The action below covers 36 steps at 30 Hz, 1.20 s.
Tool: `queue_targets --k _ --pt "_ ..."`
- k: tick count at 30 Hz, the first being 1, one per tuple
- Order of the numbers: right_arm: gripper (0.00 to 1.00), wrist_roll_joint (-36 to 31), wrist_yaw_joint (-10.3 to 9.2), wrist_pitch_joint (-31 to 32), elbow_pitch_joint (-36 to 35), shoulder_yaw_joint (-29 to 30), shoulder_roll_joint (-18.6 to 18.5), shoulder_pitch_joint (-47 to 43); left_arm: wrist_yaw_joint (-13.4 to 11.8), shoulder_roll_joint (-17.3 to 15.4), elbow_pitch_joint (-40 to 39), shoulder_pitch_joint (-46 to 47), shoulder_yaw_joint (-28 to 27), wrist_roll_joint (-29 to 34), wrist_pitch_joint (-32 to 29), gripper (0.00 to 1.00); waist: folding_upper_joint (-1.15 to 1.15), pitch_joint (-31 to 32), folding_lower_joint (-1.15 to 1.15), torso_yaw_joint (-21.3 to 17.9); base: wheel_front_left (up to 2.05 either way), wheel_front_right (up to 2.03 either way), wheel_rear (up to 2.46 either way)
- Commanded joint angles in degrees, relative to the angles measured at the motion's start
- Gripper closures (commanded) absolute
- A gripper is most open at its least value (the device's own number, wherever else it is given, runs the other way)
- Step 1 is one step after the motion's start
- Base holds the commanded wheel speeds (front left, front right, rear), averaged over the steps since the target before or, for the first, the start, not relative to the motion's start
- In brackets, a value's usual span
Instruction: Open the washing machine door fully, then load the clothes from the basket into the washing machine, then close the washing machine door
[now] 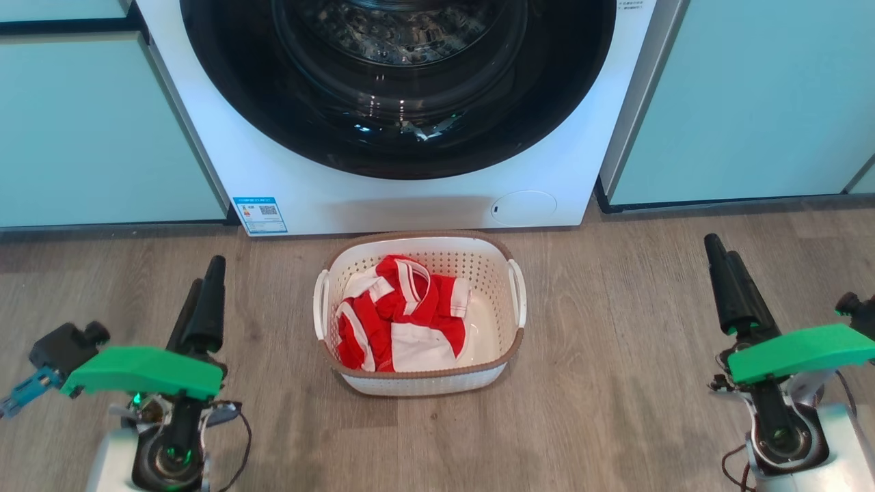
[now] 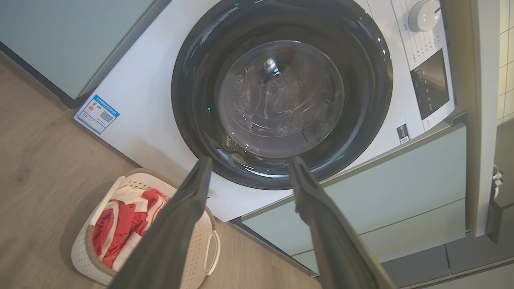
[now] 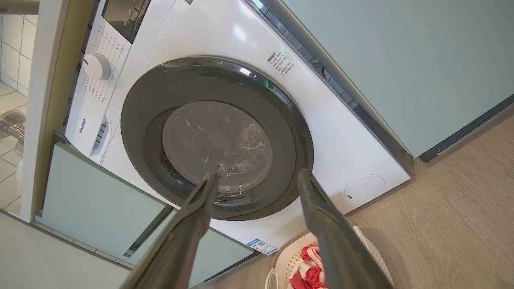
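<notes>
lower left of head view: left gripper [image 1: 207, 273], fingers spread wide in its wrist view, nothing between them. lower right: right gripper [image 1: 722, 247], likewise wide, holding nothing. centre, on the wood floor [image 1: 615, 342]: the basket [image 1: 424, 384], the clothes [image 1: 403, 314] bundled inside toward its left. just behind, top of frame: the washing machine [image 1: 383, 201], the washing machine door [image 1: 560, 102] shut flush.

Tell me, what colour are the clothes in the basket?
The clothes are red with white stripes and panels; clearest in the head view.
</notes>
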<state>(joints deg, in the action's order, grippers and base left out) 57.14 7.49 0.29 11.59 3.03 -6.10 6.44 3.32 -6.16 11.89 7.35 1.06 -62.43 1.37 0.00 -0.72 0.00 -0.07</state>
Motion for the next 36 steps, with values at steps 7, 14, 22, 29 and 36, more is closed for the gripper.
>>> queue_targets --k 7,14,22,29,36 --pt "0.00 -5.73 0.00 -1.27 -1.79 -1.31 -1.74 2.98 -1.72 -2.41 -3.22 3.09 0.95 7.92 1.47 0.00 0.00 0.02 0.00 0.11 0.00 0.00 0.00" --pt "0.00 -11.58 0.00 -2.25 -1.31 -1.64 -1.52 2.57 -3.71 -3.45 -3.48 2.88 2.69 15.33 2.83 0.00 0.00 0.10 0.00 0.22 0.00 0.00 0.00" --pt "0.00 -16.60 0.00 -2.92 -2.09 -2.19 -1.31 2.47 -5.23 -4.15 -4.08 3.20 3.80 20.62 4.02 0.00 0.00 -0.08 0.00 0.09 0.00 0.00 0.00" --pt "0.00 -21.42 0.00 -3.04 -2.92 -3.33 -1.22 2.19 -6.40 -4.76 -3.17 3.51 4.60 25.04 5.21 0.00 0.00 -0.17 0.00 0.02 0.00 0.00 0.00" --pt "0.00 -26.07 0.00 -3.22 -3.48 -4.01 -1.15 1.89 -7.57 -5.10 -1.90 4.04 5.15 28.88 6.30 0.00 0.00 -0.22 0.00 0.09 0.00 0.00 0.00"
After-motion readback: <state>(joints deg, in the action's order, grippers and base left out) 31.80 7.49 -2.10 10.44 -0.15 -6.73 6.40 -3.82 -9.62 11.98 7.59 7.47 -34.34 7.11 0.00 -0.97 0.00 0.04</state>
